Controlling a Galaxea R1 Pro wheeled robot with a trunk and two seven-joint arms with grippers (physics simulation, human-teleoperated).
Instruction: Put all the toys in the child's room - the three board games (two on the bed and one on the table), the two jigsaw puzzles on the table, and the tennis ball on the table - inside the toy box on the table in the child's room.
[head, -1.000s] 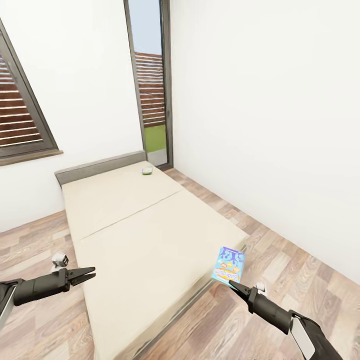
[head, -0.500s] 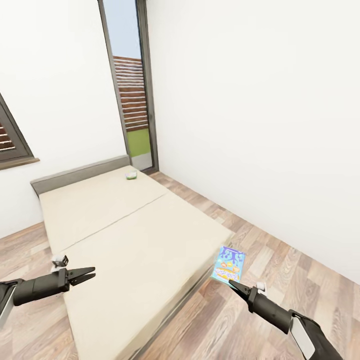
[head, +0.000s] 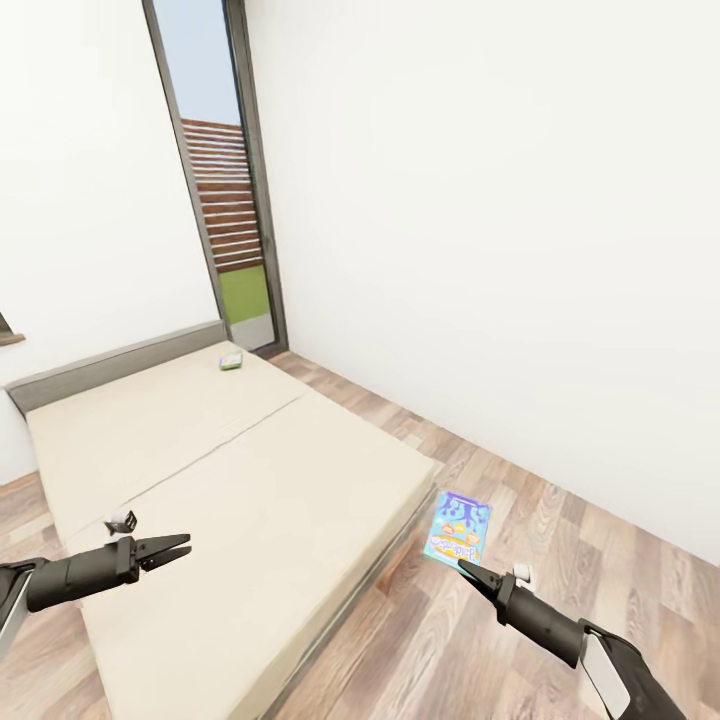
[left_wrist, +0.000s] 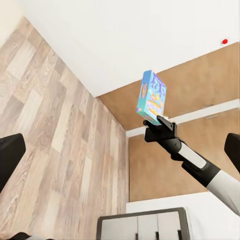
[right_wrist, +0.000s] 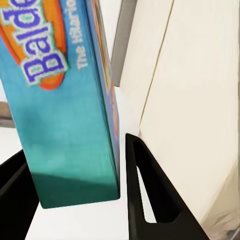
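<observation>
Overhead, the right gripper (head: 466, 568) pinches a blue board game (head: 457, 527) upright past the bed (head: 230, 480) corner; a green game (head: 231, 361) lies near its headboard. Left gripper (head: 178, 546) hangs parted, empty. Wrist views show the stiff, light, glossy carton (right_wrist: 65, 105) clamped at its bottom edge.
</observation>
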